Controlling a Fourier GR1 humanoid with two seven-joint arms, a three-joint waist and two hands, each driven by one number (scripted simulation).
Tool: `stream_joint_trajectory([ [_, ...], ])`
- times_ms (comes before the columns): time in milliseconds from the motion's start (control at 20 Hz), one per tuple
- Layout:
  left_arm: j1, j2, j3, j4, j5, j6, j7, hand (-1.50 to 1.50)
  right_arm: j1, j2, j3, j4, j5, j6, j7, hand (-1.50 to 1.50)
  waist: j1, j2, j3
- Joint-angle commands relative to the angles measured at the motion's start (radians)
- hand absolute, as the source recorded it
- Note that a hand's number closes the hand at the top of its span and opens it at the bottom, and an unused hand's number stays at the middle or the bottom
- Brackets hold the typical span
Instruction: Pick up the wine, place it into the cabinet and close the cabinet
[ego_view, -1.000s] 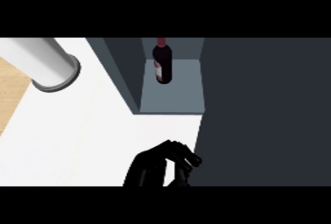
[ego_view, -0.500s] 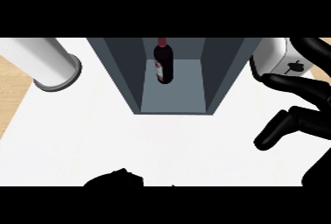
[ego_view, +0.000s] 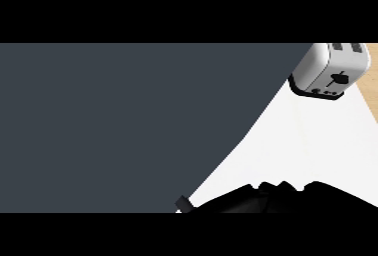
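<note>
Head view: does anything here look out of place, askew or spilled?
Only one thing: a dark grey panel fills most of the view, so no wine shows. The toaster stands upright on the white counter; nothing is spilled.

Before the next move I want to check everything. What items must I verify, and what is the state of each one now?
1. Wine in view: not ok. No bottle shows anywhere.
2. Cabinet shut: cannot tell. A dark grey panel fills the left and middle of the view and hides what is behind it.
3. Robot hand: cannot tell. Only a black shape shows at the lower edge, so it is unclear which hand it is or whether it holds anything.
4. Toaster apart from the robot hand: ok. It stands at the upper right, with white counter between them.
5. Toaster upright: ok.
</note>
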Motion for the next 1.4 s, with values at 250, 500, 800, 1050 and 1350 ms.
stream_joint_trajectory([
  [250, 0.233, 0.177, 0.288, -0.025, 0.168, -0.270, -0.107, 1.50, -0.207, 0.085, 0.268, 0.208, 0.124, -0.136, -0.019, 1.50, 0.025, -0.003, -0.004],
  [500, 0.245, 0.241, 0.418, 0.038, 0.287, -0.426, -0.078, 1.50, -0.391, 0.086, 0.264, 0.440, 0.132, -0.243, -0.102, 1.50, 0.023, 0.003, -0.003],
  [800, 0.285, 0.283, 0.525, 0.057, 0.347, -0.537, -0.079, 1.50, -0.543, 0.086, 0.230, 0.762, 0.122, -0.299, -0.255, 1.50, 0.045, 0.008, -0.002],
  [1050, 0.287, 0.290, 0.584, 0.111, 0.393, -0.597, -0.059, 1.50, -0.578, 0.086, 0.209, 0.987, 0.035, -0.367, -0.401, 1.50, 0.042, 0.015, -0.002],
  [1350, 0.251, 0.322, 0.648, 0.154, 0.444, -0.626, -0.015, 1.50, -0.687, 0.087, 0.066, 1.300, 0.005, -0.283, -0.552, 1.50, 0.036, 0.024, -0.002],
])
